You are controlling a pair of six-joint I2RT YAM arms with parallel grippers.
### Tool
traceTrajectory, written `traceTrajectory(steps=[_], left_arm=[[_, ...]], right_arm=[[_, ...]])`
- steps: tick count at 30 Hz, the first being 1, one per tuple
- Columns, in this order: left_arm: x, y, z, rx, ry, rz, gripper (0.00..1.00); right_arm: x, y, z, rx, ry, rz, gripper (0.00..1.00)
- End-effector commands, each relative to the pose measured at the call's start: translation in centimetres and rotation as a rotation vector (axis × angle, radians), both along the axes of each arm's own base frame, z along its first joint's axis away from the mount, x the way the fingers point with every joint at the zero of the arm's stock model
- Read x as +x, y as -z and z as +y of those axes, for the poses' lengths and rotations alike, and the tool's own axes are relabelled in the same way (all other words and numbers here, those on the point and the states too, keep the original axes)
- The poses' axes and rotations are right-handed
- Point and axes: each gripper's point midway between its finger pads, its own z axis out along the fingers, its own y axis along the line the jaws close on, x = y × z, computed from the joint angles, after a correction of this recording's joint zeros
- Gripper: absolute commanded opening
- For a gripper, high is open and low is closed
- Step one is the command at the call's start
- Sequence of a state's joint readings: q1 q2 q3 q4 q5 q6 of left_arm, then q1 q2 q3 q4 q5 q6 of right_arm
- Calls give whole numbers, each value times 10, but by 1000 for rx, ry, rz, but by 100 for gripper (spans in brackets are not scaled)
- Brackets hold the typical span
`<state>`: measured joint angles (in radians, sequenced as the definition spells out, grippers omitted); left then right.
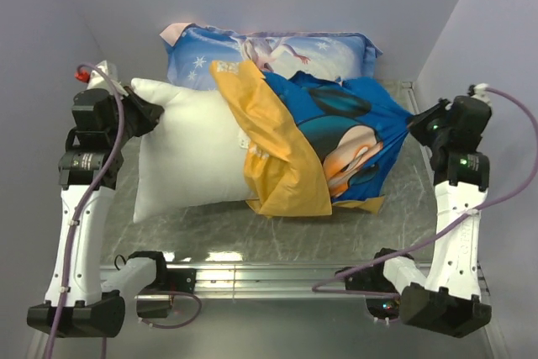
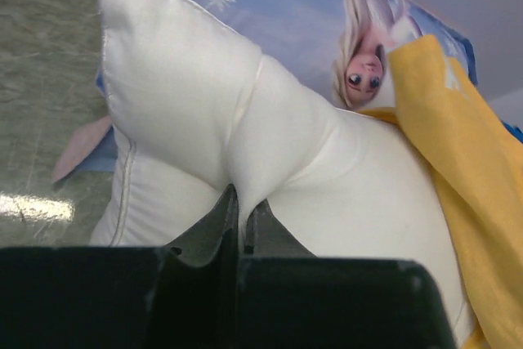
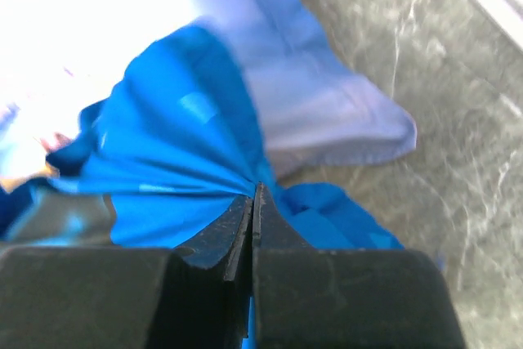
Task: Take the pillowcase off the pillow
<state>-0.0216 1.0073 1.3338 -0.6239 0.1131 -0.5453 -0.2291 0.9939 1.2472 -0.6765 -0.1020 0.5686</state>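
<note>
Marbled table [image 1: 197,233], plump white pillow [image 1: 189,153] half bared, yellow-blue pillowcase [image 1: 336,136] bunched rightward

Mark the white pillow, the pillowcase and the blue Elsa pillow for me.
white pillow [image 1: 189,157]: top external view, middle of its bare white face.
pillowcase [image 1: 282,153]: top external view, the yellow-orange turned-back fold.
blue Elsa pillow [image 1: 286,52]: top external view, its printed top face.
</note>
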Motion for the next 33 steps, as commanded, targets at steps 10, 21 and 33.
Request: traceTrajectory(steps=[10, 21, 33], left_arm=[[3, 59, 121, -66, -485, 32, 0], [11, 99, 106, -135, -382, 82, 0], [5, 101, 80, -61, -263, 85, 73]], right_arm=[[-10, -48, -90, 25, 288, -90, 0], [11, 0, -44, 19, 119, -19, 0], [25, 73, 37, -59, -75, 89, 34]])
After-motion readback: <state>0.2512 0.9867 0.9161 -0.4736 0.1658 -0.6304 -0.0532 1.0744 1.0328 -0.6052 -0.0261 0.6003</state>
